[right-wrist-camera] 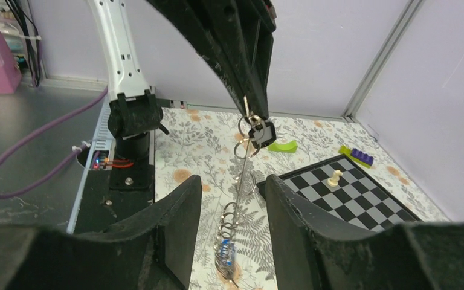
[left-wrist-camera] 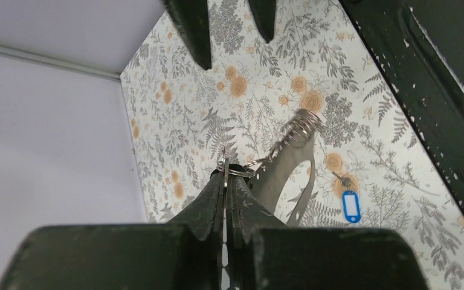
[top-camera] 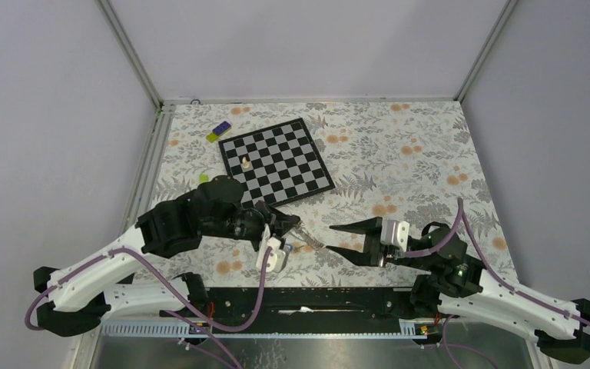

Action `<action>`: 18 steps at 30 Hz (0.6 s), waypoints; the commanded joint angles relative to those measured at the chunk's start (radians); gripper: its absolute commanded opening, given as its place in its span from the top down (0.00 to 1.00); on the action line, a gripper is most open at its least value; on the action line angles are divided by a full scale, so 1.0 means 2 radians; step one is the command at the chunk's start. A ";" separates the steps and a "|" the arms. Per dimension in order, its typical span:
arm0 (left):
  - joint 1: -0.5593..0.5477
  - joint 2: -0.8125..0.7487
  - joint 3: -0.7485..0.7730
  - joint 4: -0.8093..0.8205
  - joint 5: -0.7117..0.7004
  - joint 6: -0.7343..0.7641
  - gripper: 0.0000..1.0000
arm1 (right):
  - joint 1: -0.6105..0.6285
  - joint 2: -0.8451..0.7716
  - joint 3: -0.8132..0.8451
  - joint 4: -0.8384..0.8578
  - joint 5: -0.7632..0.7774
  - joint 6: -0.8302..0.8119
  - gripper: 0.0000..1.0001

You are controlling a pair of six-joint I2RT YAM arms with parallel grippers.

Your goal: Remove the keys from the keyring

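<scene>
Silvery rings of the keyring [right-wrist-camera: 246, 147] hang in a chain from the left gripper [left-wrist-camera: 228, 175], clamped tight on the top one — a dark-headed key [right-wrist-camera: 264, 132] beside its tips. The right gripper [right-wrist-camera: 232, 181] stands open just short of the chain, gripping nothing. The blue tag [left-wrist-camera: 351, 206] lies on the table [left-wrist-camera: 260, 72], perhaps detached.

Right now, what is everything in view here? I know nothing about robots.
table: one, floral, under everything
chessboard: one, black and white, far middle
chess piece: one, white, on the board
block: one, purple and yellow, beyond the board
curved piece: one, lime green, left of the board
keys: number unclear, silvery, one dark-headed, under the left hand
keyring: one, silvery rings, blue tag touching the table
left hand: one, black, shut on the keyring's top
right hand: one, black, open, beside the rings
</scene>
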 commanded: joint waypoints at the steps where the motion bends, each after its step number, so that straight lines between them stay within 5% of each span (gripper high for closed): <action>1: -0.004 -0.005 0.023 0.011 0.021 0.086 1.00 | -0.002 0.024 -0.006 0.097 -0.002 0.052 0.50; 18: -0.004 -0.034 0.005 0.108 0.057 0.097 1.00 | -0.002 0.074 -0.035 0.214 0.037 0.144 0.52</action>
